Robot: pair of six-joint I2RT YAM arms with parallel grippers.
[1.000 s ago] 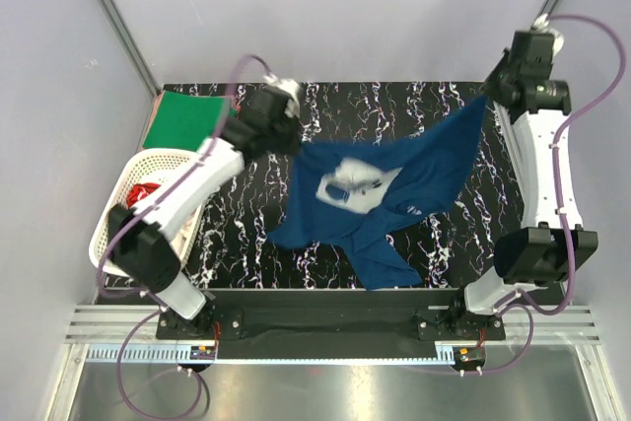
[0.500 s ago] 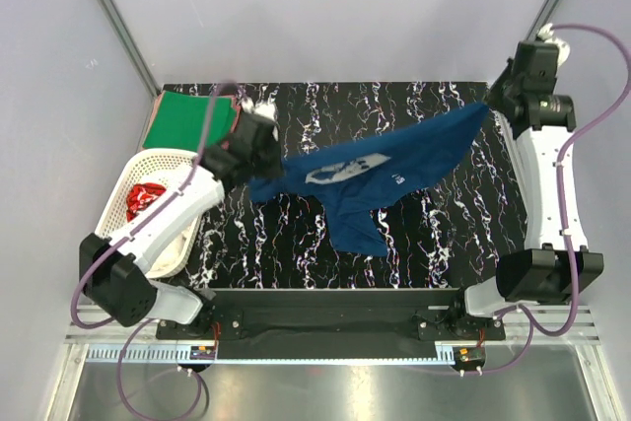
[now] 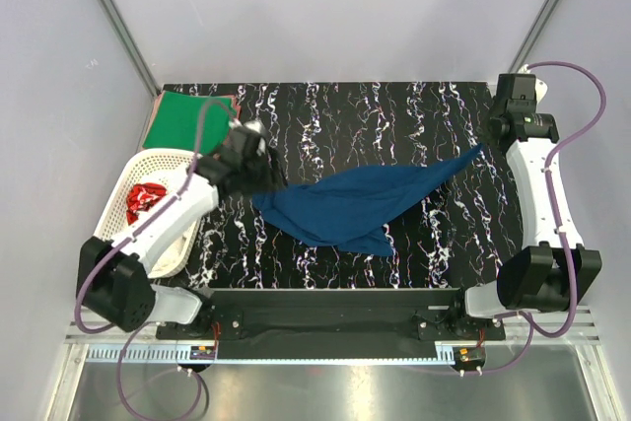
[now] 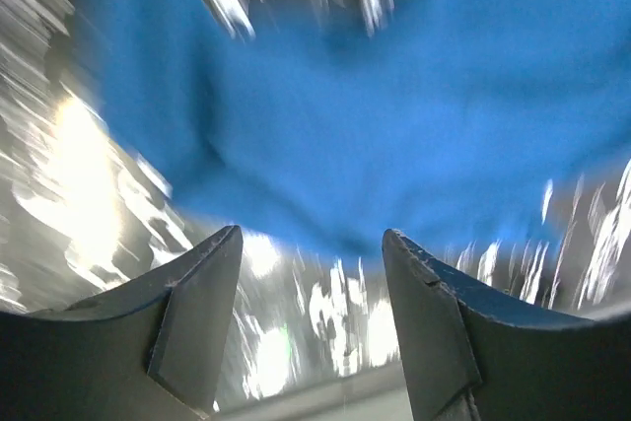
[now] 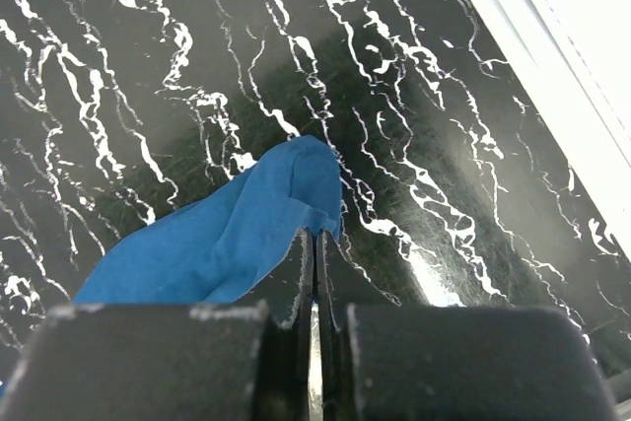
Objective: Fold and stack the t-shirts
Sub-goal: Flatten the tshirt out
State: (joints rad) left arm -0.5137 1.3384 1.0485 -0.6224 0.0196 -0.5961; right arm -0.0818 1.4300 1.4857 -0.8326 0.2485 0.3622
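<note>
The dark navy blue cloth t-shirt [image 3: 345, 206] lay in a long band across the black, white-veined desk [image 3: 394, 115]. Its right tip was pinched in the closed jaws of the right gripper [image 5: 315, 241], likely as an anchor for spreading the cloth flat. The left gripper [image 4: 311, 236] hung at the shirt's left end, jaws wide and empty.
</note>
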